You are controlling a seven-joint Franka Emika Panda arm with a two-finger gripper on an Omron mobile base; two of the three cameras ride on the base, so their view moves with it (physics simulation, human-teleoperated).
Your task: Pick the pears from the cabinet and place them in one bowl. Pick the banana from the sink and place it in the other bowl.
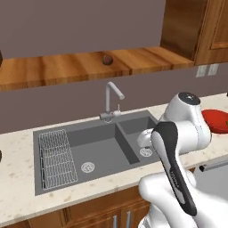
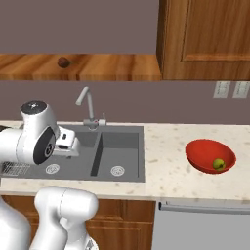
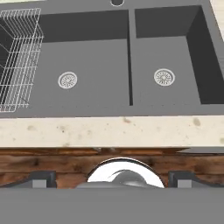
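No risk as I judge it: the reddish-brown knob is fixed to the cabinet [image 1: 67, 69] front, and a clumsy reach could not roll it off into the sink [image 1: 102, 147]. I also see no banana in either basin, so I may be hunting for it. My hand [image 3: 112, 180] hangs over the sink's front edge, fingers fully apart, holding and touching nothing. The green pear [image 2: 218, 164] lies in the red bowl [image 2: 207, 149] on the counter [image 2: 171, 171].

Double-basin sink [image 3: 100, 65] from above (wire rack [image 3: 17, 61] in left basin); claw [image 3: 112, 178] fingertips spread wide.
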